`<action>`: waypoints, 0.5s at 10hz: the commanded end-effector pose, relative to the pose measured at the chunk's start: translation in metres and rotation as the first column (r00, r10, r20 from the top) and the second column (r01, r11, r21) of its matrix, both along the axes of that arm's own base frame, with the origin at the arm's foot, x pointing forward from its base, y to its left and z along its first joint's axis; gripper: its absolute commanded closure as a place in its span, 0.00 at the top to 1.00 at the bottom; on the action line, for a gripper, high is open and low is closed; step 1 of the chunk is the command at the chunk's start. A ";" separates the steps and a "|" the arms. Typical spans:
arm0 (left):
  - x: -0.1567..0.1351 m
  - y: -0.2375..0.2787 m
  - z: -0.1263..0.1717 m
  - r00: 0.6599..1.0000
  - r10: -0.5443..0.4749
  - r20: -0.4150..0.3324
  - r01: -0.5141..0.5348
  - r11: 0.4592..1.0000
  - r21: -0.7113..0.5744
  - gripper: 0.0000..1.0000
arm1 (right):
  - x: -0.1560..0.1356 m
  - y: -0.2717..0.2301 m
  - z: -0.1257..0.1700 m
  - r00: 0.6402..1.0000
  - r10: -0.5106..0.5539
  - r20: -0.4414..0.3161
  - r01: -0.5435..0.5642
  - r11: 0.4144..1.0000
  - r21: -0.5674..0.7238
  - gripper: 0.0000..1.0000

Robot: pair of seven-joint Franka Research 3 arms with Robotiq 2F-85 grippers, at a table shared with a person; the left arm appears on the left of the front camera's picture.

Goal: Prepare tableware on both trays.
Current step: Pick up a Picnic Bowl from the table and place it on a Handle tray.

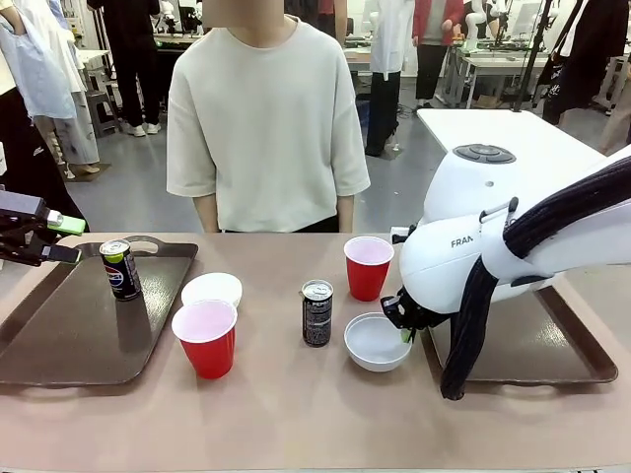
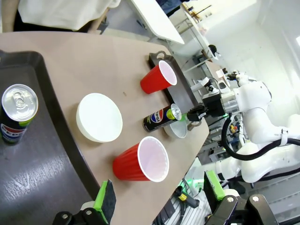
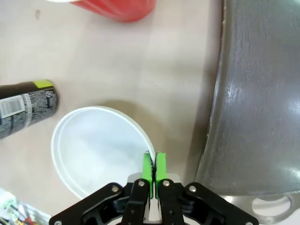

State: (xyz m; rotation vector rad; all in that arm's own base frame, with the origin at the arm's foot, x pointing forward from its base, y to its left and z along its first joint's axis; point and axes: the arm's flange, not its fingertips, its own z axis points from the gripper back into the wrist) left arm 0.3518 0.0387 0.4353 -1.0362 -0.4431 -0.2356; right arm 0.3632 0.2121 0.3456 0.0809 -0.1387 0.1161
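Right wrist view: the right claw (image 3: 153, 165) is clamped on the rim of a small round white bowl (image 3: 93, 150), its green pads pinched together over the bowl's edge. The bowl sits on the tan tabletop (image 3: 117, 61), just beside the raised rim of the right-hand large dark brown rectangular plastic tray (image 3: 253, 103) and outside it. A slim dark soda can (image 3: 28, 105) stands near the bowl's other side, and a red plastic cup (image 3: 117, 7) stands farther off, close to the same tray.

Left wrist view: the left claw (image 2: 158, 187) is spread wide with nothing between its pads. In the front view it hangs over the far left corner of the left-hand matching brown tray (image 1: 59, 335). That tray carries a Pepsi-marked can (image 1: 120, 269), upright near its far rim. A second white bowl (image 1: 212, 289) rests on the tabletop just beside that tray's right rim. A second red cup (image 1: 207, 338) stands upright right in front of it, its pale inside showing. Both lie between the left-hand tray and the slim dark soda can at mid-tabletop. A person in a pale T-shirt (image 1: 266, 128) stands at the far side.
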 end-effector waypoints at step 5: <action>0.002 0.000 -0.002 0.999 -0.004 0.032 0.005 1.000 -0.020 1.00 | -0.029 -0.053 0.141 0.974 0.055 -0.219 -0.056 0.998 0.002 0.00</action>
